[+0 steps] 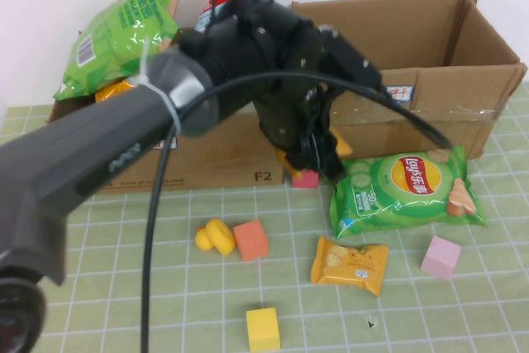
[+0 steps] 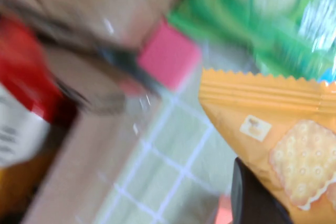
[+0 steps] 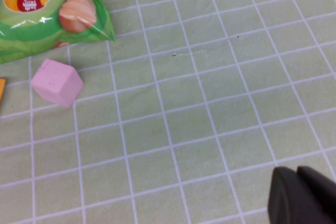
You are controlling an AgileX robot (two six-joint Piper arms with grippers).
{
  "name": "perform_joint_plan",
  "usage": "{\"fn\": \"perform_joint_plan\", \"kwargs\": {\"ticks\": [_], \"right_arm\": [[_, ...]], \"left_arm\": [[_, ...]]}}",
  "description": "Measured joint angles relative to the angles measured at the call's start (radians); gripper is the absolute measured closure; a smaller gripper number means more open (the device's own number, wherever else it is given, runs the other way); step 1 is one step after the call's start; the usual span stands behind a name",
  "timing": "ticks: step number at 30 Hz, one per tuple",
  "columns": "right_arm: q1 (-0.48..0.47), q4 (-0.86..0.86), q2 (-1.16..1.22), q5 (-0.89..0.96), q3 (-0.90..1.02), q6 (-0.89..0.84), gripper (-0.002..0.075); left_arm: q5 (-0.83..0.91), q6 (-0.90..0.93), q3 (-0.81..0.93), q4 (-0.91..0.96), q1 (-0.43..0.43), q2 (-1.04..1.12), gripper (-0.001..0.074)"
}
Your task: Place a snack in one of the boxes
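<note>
Left gripper [image 1: 318,150] pinches an orange cracker packet [image 2: 273,129] just in front of the left cardboard box [image 1: 207,163], right gripper [image 3: 304,200] fingers pressed together, away from that box.

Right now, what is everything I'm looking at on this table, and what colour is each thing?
Cardboard boxes: 2, brown, at the back; the left box holds snack bags, the right box is open.
Green chip bag in left box: 1, sticking out on top.
Lay's chip bag: 1, green, flat on the mat before the right box.
Cracker packet: 1, orange, mid mat.
Rubber duck: 1, yellow, beside the orange-red block.
Yellow block: 1, near front edge.
Light pink block: 1, right side.
Pink block: 1, under the left tool.
Checked mat: 1, pale green.
Left tool: black, high in front of the boxes.
Right tool: black, over bare mat.
</note>
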Motion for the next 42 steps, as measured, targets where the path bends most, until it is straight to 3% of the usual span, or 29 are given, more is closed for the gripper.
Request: {"fn": "perform_joint_plan", "kwargs": {"ticks": [9,17,19,23,25,27,30,33,36,38,42], "right_arm": [[0.0,0.0,0.0,0.0,0.0,0.0,0.0726],[0.0,0.0,0.0,-0.016,0.005,0.0,0.0726],[0.0,0.0,0.0,-0.016,0.007,0.0,0.0726],[0.0,0.0,0.0,-0.018,0.007,0.0,0.0726],[0.0,0.0,0.0,-0.018,0.007,0.0,0.0726],[0.0,0.0,0.0,-0.021,0.007,0.0,0.0727],[0.0,0.0,0.0,-0.021,0.009,0.0,0.0727],[0.0,0.0,0.0,-0.024,0.009,0.0,0.0727],[0.0,0.0,0.0,-0.024,0.009,0.0,0.0727],[0.0,0.0,0.0,-0.027,0.009,-0.002,0.0727],[0.0,0.058,0.0,-0.079,0.015,-0.119,0.0727]], "left_arm": [[-0.286,0.0,-0.042,-0.089,0.0,-0.029,0.0503],[-0.978,0.0,-0.051,-0.022,0.016,0.027,0.0503],[-1.062,0.0,-0.06,-0.012,0.029,0.059,0.0442],[-1.08,0.002,-0.086,-0.039,0.067,0.126,0.0183],[-1.03,0.002,-0.09,-0.053,0.087,0.138,0.012],[-0.943,0.002,-0.098,-0.056,0.1,0.139,0.0107],[-0.77,0.004,-0.122,-0.047,0.107,0.11,0.0182],[-0.602,0.004,-0.153,-0.02,0.107,0.059,0.0364],[-0.43,0.004,-0.174,0.028,0.107,-0.007,0.0602],[-0.306,-0.001,-0.18,0.069,0.107,-0.057,0.0678],[-0.078,-0.073,-0.182,0.189,0.107,-0.138,0.0722]]}}
